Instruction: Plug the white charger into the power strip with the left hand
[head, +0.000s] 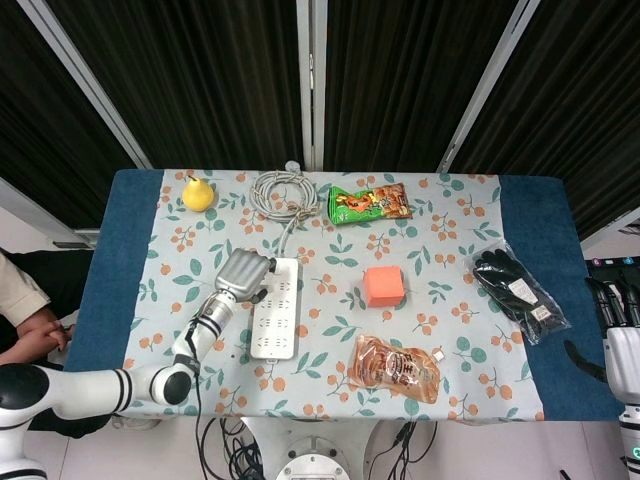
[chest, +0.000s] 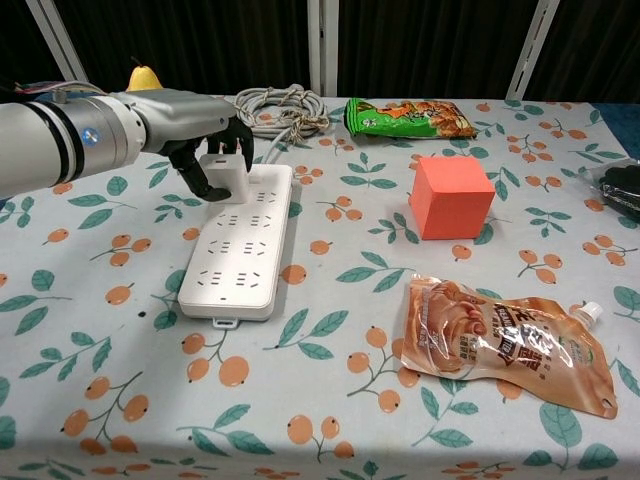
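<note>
The white power strip (chest: 239, 241) (head: 275, 309) lies lengthwise on the floral tablecloth, left of centre. My left hand (chest: 190, 125) (head: 240, 274) holds the white charger (chest: 223, 175) between its fingers at the strip's far end. The charger's underside meets the strip's top there; its prongs are hidden. In the head view the hand covers the charger. The strip's grey cable (chest: 281, 108) (head: 284, 192) is coiled at the table's far edge. My right hand (head: 618, 335) hangs off the table's right side, low in the head view, holding nothing; its fingers look apart.
An orange cube (chest: 451, 196) sits right of the strip, a brown pouch (chest: 506, 342) nearer the front. A green snack bag (chest: 408, 118) and a yellow pear (head: 198, 193) lie at the back. Black gloves in a bag (head: 516, 290) are at the right. A person's hand (head: 35, 330) shows at far left.
</note>
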